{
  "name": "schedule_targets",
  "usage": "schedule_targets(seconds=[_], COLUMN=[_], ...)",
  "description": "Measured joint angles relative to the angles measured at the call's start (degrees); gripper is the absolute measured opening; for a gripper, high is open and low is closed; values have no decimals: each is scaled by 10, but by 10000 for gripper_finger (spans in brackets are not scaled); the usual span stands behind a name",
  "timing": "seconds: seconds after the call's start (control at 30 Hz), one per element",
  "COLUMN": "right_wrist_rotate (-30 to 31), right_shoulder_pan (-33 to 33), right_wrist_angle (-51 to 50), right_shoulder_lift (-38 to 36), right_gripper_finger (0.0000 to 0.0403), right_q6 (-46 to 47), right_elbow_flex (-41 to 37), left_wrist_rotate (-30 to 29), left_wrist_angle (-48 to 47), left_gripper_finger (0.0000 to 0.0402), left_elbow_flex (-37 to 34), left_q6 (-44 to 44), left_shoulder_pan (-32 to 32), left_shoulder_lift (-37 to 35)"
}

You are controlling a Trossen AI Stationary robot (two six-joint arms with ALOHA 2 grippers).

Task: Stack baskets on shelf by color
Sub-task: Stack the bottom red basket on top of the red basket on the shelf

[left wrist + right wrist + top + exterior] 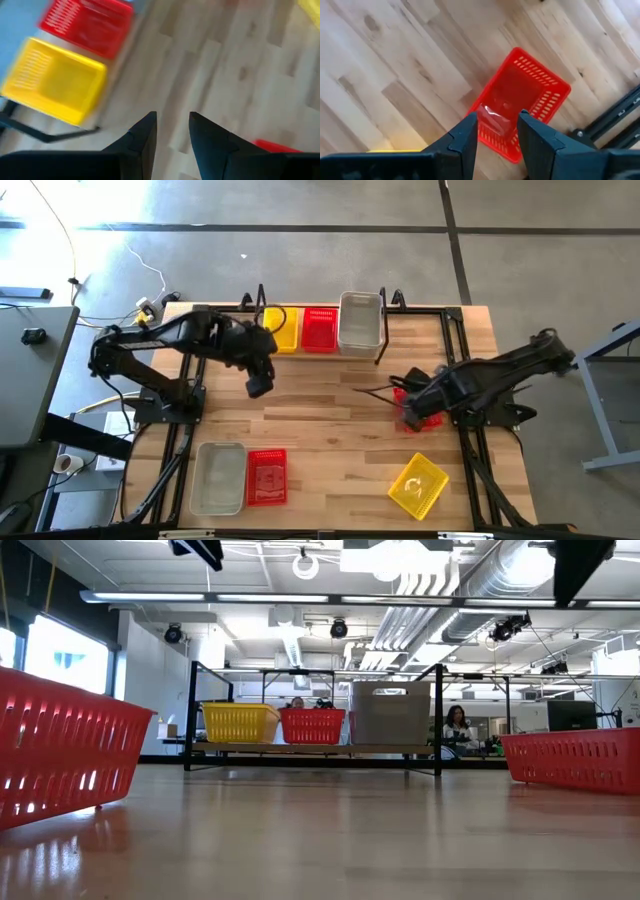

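Observation:
The black wire shelf stands at the far edge and holds a yellow basket, a red basket and a grey basket side by side; the low view shows the shelf with all three baskets on it. My left gripper hangs open above bare table in front of the yellow basket. My right gripper is open, high above a red basket that rests on its base at the table's right.
Along the near edge lie a grey basket and a red basket side by side, and a tilted yellow basket farther right. The middle of the table is bare wood. People sit in the room beyond.

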Motion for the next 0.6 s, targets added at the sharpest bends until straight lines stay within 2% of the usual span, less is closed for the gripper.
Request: schedule_targets(seconds=[0.23,0.43,0.6], right_wrist_rotate=[-12,-43,-47], right_shoulder_pan=[29,33,33], right_wrist_angle=[-1,3,43], right_shoulder_lift=[-42,-47,-47], right_gripper_finger=[124,124,124], right_q6=[1,-9,-40], right_elbow_flex=[-26,-33,-33], left_wrist_rotate=[11,8,7], left_wrist_angle=[1,12,26], left_gripper_finger=[104,104,104], left_elbow_flex=[-30,-32,-32], left_q6=[-104,-212,-306], left_shoulder_pan=[-95,-183,-252], left_shoulder_lift=[0,2,12])
